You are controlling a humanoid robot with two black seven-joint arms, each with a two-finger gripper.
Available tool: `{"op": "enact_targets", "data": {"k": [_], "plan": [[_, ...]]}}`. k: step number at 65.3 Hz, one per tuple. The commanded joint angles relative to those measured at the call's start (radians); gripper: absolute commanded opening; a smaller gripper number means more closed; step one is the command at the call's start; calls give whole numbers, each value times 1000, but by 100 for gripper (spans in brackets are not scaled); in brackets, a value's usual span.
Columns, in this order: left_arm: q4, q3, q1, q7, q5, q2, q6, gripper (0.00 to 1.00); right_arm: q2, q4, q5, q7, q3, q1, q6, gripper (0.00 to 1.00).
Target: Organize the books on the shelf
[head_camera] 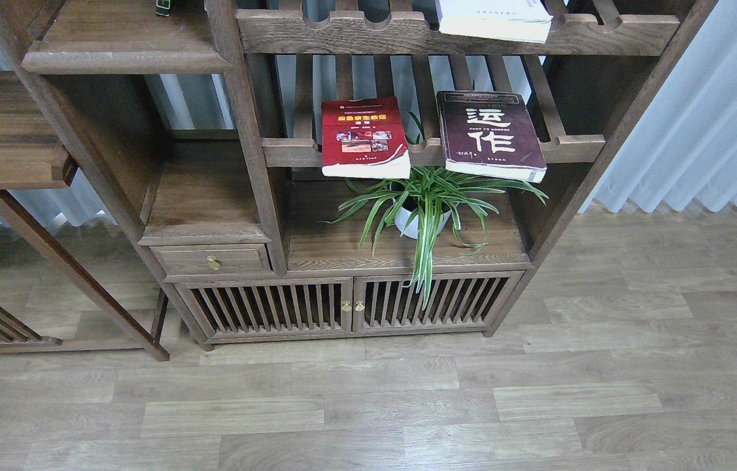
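My jaws out of view, state unknown. Red book (363,136) overhangs rack (290,152); grip its front edge, lift level, clear plant (430,199).

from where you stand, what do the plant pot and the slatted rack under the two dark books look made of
Plant pot: smooth white, probably glazed ceramic or plastic; the leaves hide most of it. Slatted rack: dark-stained wood with a matt finish, its grain showing along the front rail.

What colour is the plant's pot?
White, on the pot under the leaves, in the head view.
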State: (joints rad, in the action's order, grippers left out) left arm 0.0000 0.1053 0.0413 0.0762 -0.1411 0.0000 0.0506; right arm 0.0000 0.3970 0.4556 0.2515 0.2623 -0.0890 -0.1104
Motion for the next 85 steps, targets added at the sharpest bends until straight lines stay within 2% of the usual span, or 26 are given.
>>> {"op": "enact_targets", "data": {"k": [1,85], "plan": [[95,1,0,0,0,0,0,100,0,0,0,0,0,0,0,99],[95,1,0,0,0,0,0,100,0,0,0,0,0,0,0,99]]}}
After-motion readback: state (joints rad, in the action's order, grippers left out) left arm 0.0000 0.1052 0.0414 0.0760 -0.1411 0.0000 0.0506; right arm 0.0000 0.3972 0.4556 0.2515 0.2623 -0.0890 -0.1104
